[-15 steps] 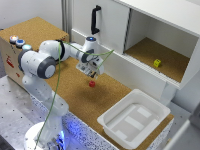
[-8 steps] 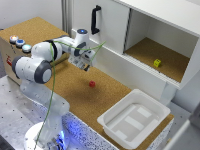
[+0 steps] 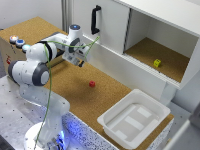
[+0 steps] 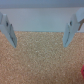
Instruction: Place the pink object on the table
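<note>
The long brown speckled cork-textured table (image 3: 67, 82) looks rough and matt; the white rectangular plastic tub (image 3: 134, 119) looks smooth.

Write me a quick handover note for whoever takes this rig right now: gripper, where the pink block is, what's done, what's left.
Gripper: open, holding nothing; the wrist view shows both fingers spread with only cork between them.
Pink object: lying on the table, apart from the gripper, between the arm and the white tub. It shows as a red sliver at the edge of the wrist view.
Yellow cube: sitting inside the white cabinet, not part of the job.
Done: the pink object is on the table and released.
Left: nothing for the placement; probably just park the arm.
</note>
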Controlling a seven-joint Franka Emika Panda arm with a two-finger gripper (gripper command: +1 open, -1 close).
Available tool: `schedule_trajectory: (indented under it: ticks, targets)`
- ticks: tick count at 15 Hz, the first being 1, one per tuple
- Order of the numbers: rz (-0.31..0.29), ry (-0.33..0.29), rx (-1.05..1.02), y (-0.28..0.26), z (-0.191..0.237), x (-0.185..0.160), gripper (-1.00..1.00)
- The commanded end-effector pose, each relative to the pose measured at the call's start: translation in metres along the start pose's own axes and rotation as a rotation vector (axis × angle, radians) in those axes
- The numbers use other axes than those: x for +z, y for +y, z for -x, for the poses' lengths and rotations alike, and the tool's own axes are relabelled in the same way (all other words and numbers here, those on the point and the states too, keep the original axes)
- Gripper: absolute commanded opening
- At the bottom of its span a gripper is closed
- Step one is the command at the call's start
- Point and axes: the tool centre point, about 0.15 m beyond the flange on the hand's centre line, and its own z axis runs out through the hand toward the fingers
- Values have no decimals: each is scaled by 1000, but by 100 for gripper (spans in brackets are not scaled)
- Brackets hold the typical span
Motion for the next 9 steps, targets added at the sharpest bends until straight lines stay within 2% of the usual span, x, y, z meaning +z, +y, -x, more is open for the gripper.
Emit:
schedule_trajectory:
  ticks: [1,7,8,9]
  targets:
    - [-4,-33,12,-8,-1,-5,100]
    - [-4,-33,12,-8,-1,-5,100]
    - [4,3,-9,-4,-1,-3,100]
    - [10,4,-39,-17,-3,-12,100]
